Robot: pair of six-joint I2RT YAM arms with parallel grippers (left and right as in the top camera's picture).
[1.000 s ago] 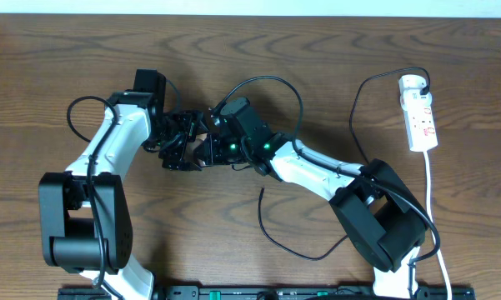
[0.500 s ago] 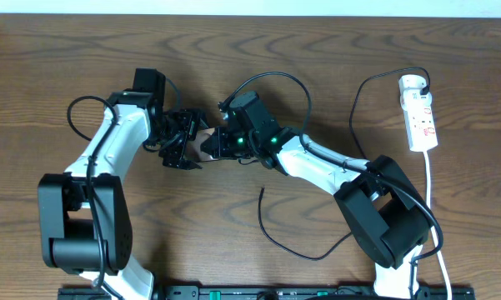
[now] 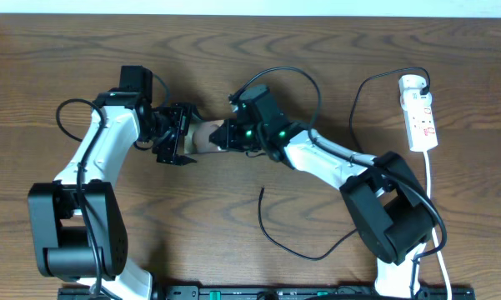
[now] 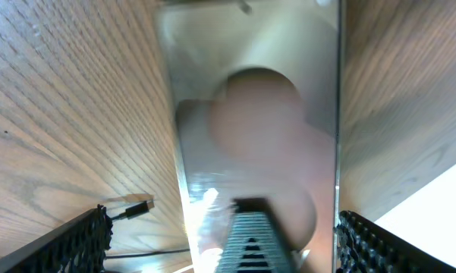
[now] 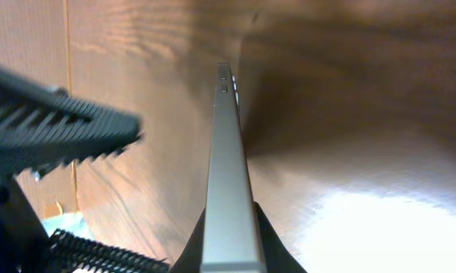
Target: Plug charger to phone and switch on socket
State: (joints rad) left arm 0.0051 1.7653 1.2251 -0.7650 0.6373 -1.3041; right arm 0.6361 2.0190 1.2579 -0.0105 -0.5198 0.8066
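Note:
The phone (image 3: 203, 136), brownish and flat, lies between my two grippers at mid-table. My right gripper (image 3: 226, 135) is shut on its right end; in the right wrist view the phone (image 5: 226, 152) shows edge-on between the fingers (image 5: 228, 236). My left gripper (image 3: 175, 138) is open at the phone's left end; its fingers (image 4: 224, 243) stand either side of the phone's shiny face (image 4: 250, 114), the left one apart from it. The charger, a thin black cable, lies loose with its free tip (image 3: 262, 192) on the table in front; its plug tip shows in the left wrist view (image 4: 135, 209). The socket (image 3: 420, 115) lies far right.
The charger cable loops near the front (image 3: 317, 257) and runs up to a round white plug (image 3: 412, 82) at the socket's far end. The socket's white cord (image 3: 431, 196) trails to the front edge. Thicker black robot cords arch over both arms.
My left arm has barely moved and its jaws are still open at the phone's left end. My right gripper has shifted a little right and away with the phone, which now shows more.

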